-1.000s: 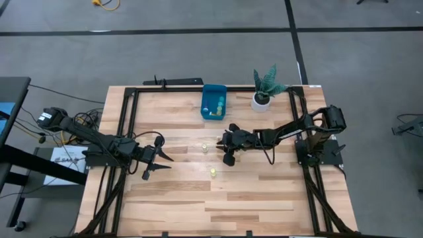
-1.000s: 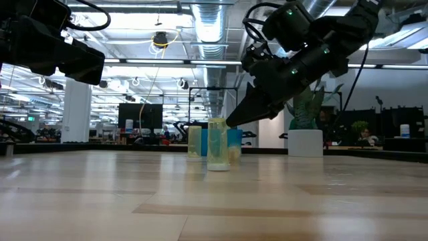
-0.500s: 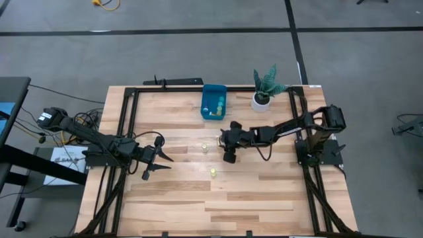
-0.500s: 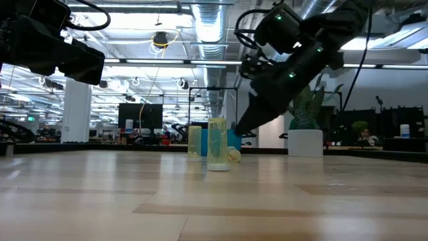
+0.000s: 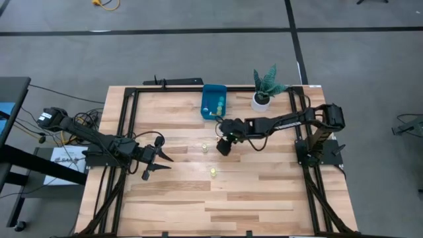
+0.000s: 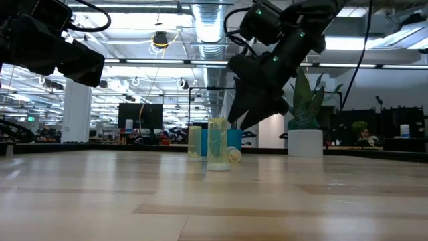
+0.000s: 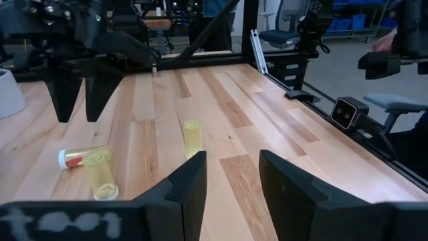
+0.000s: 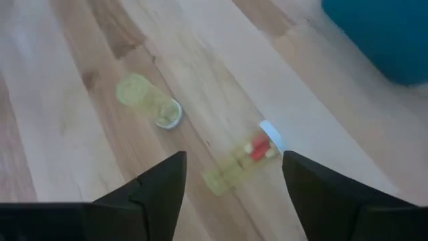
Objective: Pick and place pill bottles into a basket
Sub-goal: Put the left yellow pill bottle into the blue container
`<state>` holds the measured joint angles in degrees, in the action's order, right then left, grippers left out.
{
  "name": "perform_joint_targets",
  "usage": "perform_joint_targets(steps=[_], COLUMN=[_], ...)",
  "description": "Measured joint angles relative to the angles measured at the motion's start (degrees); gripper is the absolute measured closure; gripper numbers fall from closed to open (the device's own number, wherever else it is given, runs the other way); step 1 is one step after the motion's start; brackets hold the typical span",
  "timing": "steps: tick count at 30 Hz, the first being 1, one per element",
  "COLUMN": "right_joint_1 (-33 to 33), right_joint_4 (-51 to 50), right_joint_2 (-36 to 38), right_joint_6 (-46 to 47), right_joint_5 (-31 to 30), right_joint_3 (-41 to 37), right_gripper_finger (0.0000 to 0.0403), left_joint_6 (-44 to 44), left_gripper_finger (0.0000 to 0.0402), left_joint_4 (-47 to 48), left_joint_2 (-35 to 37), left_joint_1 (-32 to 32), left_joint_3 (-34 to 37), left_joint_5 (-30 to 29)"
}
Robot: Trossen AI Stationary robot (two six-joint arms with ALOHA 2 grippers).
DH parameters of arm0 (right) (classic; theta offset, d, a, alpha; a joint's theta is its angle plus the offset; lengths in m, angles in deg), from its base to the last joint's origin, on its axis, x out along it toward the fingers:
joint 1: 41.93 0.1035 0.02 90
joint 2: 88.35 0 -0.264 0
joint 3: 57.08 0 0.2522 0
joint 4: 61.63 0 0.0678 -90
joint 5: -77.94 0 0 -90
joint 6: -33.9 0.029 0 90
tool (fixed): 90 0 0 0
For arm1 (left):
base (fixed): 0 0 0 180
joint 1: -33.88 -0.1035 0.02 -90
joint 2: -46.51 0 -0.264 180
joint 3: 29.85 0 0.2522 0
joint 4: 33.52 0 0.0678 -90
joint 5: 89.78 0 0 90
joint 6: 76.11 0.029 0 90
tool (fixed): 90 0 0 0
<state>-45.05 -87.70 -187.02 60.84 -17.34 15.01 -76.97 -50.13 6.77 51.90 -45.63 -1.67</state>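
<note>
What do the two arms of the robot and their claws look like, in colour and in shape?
Both arms are black with jointed segments. The left claw has two slim, pointed black fingers, and loose black cables trail behind its arm. The right claw is the same black; its fingers look flat and wedge-shaped. Small green lights glow on the right arm.

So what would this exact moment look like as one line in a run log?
right gripper: open above fallen pill bottle | left gripper: idle, empty | blue basket: holds bottles | two upright bottles on table
</note>
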Motion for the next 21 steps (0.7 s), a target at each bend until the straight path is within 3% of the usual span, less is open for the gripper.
perform_joint_targets(steps=[8, 21], right_joint_1=[-0.8, -0.2], right_joint_4=[-2.6, -1.1], right_joint_2=[-0.1, -11.5], right_joint_6=[6.1, 10.1], right_joint_5=[0.9, 1.0], right_joint_3=[0.1, 4.6], right_gripper_finger=[0.0163, 0.0163], left_joint_6=[-0.7, -3.4], left_gripper_finger=[0.0274, 0.0274], left_joint_4=[-0.1, -0.2], left_joint_2=[0.0, 0.0], left_joint_1=[0.0, 0.0], left_joint_3=[0.0, 0.0], left_joint_5=[0.0, 0.1])
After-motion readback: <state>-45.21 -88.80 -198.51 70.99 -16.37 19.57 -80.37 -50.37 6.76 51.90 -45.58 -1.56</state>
